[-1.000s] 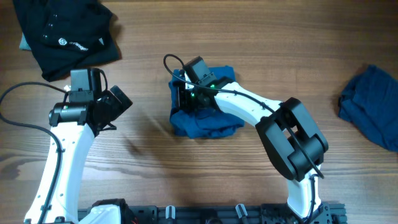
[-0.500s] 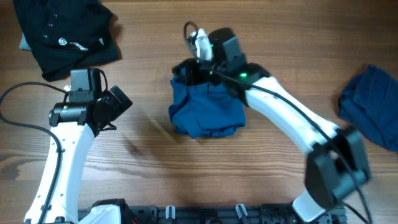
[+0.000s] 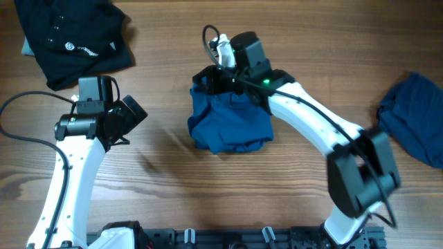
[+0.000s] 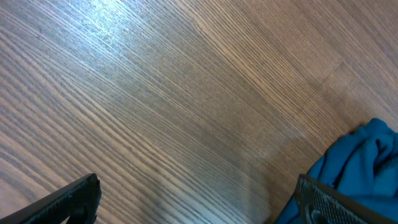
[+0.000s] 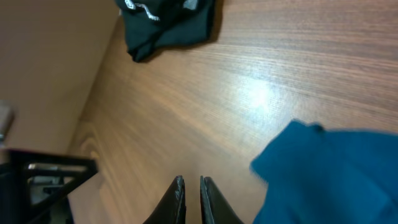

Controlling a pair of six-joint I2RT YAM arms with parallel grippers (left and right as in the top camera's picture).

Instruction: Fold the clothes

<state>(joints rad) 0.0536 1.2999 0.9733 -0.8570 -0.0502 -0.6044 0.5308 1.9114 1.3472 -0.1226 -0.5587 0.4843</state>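
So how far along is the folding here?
Partly done: the mid-blue garment lies mid-table as a rough bundle, not a neat fold. In hand: nothing; the right tool is shut and empty beside it, the left tool open over the table. Left: the dark blue garment at the right edge and the black garment at far left lie crumpled.
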